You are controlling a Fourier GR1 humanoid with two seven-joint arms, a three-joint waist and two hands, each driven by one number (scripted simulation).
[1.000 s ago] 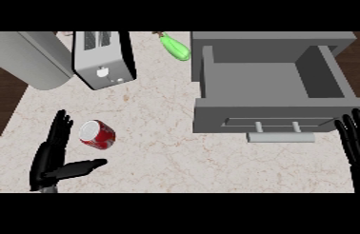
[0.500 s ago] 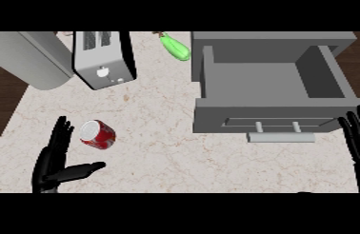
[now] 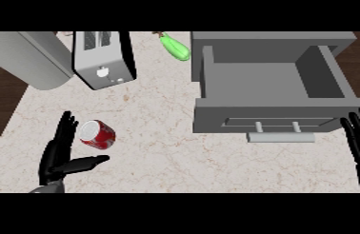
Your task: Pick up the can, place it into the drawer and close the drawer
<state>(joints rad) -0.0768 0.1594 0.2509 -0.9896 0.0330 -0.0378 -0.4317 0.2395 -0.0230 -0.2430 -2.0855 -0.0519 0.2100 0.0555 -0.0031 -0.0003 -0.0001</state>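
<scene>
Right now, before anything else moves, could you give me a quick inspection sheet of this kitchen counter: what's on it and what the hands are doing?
Surface: pale marbled counter.
Job's things: red can on the counter at the left, outside the drawer; grey drawer pulled open, its handle facing the robot.
Clutter: toaster, green object and big grey rounded item, all along the back.
Hands: left hand open, fingers straight beside the can, not curled round it; right hand open, resting at the view's right edge.
Cables: nothing seen.
Surroundings: dark wood-coloured area beyond the counter's left edge.
</scene>
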